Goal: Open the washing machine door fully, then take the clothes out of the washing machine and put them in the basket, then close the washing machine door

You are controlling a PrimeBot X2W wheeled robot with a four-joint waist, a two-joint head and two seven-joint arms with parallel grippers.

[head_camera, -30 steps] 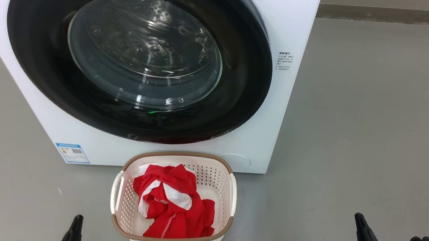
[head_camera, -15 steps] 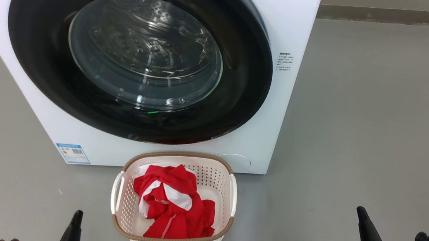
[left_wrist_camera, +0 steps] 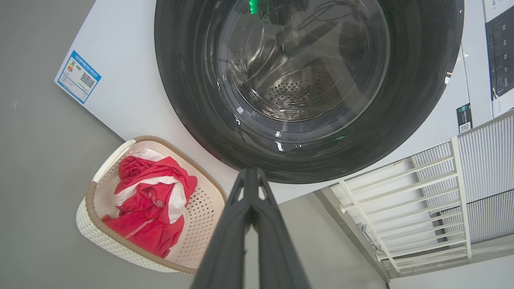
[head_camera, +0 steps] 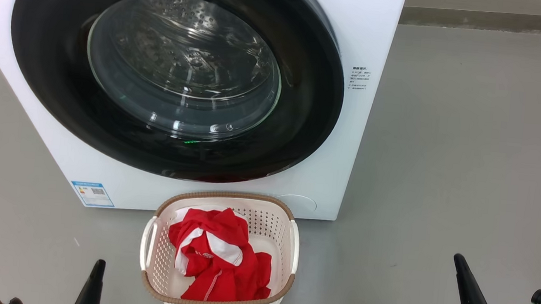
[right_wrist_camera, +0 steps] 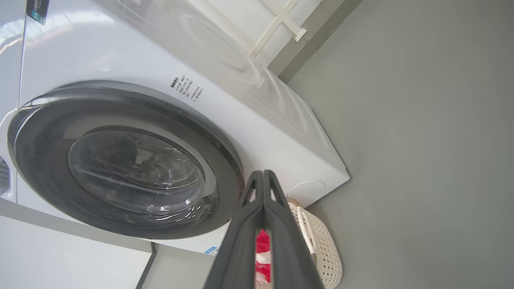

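We are holding our left pincer (head_camera: pixel 100 265) low at the near left, its two fingers pressed together on nothing. Our right pincer (head_camera: pixel 460 260) is hovering at the near right, likewise closed and empty. Between them and a little farther out, the basket (head_camera: pixel 213 303) is sitting on the floor (head_camera: pixel 446 162), nearer the left pincer and well apart from the right. The clothes (head_camera: pixel 219 260) are lying heaped inside it. Just behind the basket the washing machine (head_camera: pixel 373 43) is standing, with the washing machine door (head_camera: pixel 302 125) sitting closed against its front.
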